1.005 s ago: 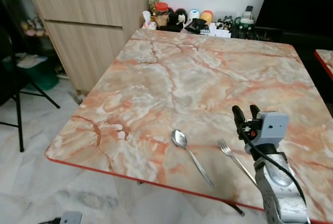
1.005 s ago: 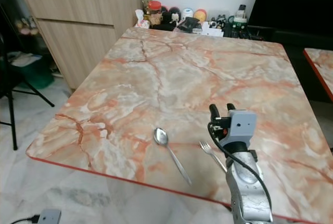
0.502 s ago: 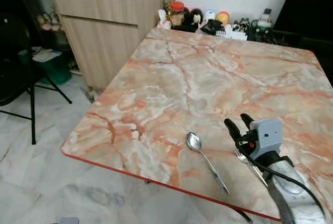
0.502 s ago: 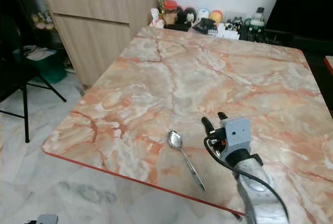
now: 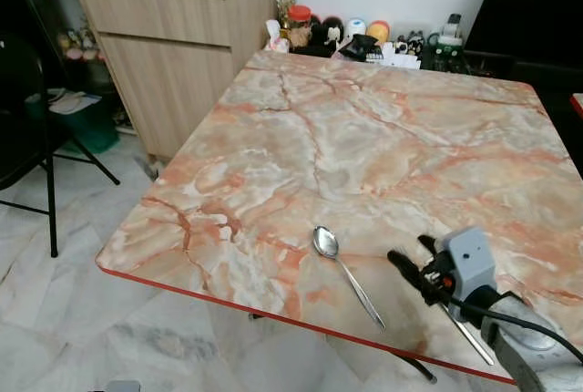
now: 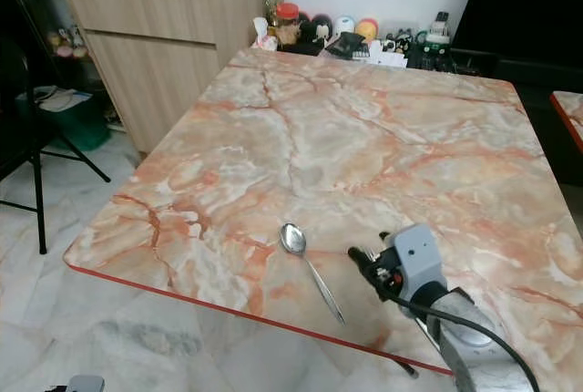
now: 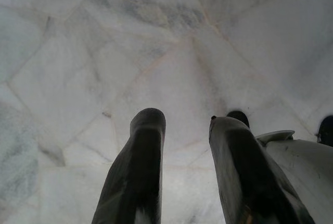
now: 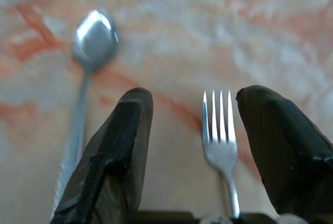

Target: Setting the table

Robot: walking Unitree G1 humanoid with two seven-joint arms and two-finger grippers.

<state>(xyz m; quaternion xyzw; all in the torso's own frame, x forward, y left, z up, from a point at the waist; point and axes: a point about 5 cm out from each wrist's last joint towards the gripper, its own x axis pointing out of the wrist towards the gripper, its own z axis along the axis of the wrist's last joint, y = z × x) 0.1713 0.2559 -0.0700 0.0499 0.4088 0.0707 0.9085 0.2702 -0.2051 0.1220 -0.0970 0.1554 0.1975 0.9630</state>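
The right gripper (image 8: 190,146) is hovering with its fingers spread around the fork (image 8: 218,130) lying on the table (image 5: 383,137) — closing off-centre may be pushing it toward the near edge. The fork's tines are pointing to 11 o'clock, parallel to the spoon (image 5: 344,273) just beside it at 9 o'clock. The left gripper (image 7: 187,166) is hanging open.

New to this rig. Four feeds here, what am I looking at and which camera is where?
It is a walking humanoid with two arms, each ending in a gripper of two black fingers. Two pictures come from a stereo camera on its head, looking down at a marble table. The other two come from cameras on each wrist, looking along the fingers. A spoon and a fork lie on the table. The right gripper hovers open with the fork between its fingers, holding nothing. The left gripper hangs idle and open above the floor.
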